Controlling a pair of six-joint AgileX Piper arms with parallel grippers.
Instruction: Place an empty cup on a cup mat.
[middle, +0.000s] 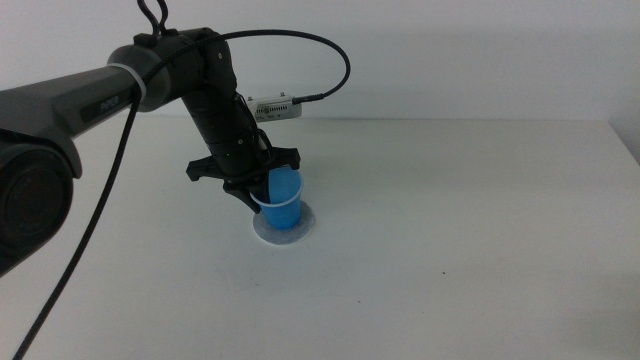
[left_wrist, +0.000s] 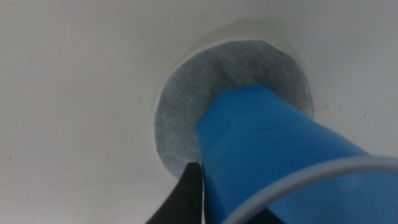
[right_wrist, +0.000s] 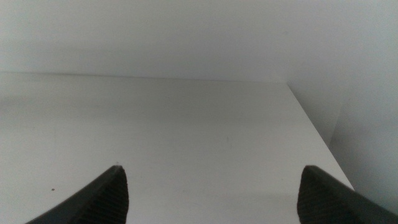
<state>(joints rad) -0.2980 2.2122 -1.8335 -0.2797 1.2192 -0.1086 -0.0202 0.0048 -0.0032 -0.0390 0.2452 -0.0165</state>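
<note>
On the left of the middle view, the left arm (middle: 90, 90) reaches in over the white table (middle: 460, 260), with small pale lettering along its dark casing that is too blurred to read. A black cable (middle: 300, 40) loops above it to a small white box (middle: 275, 108) mounted near the arm's wrist; its printing is also too small to make out.

The left gripper (middle: 255, 190) points down near the table's middle, its jaws clenched on the upper wall of the cup (middle: 282, 205), the bright blue one with a thin pale rim. The cup stands upright over the cup mat (middle: 300, 232), a grey speckled disc with a pale edge; whether its base touches the mat or hangs just above cannot be told. In the left wrist view the cup (left_wrist: 267, 155) fills the near field, one dark jaw pressed against its side, with the mat (left_wrist: 186, 99) beyond its base.

The right gripper (right_wrist: 211, 193) waits out of the middle view, its jaws spread wide over bare table.
</note>
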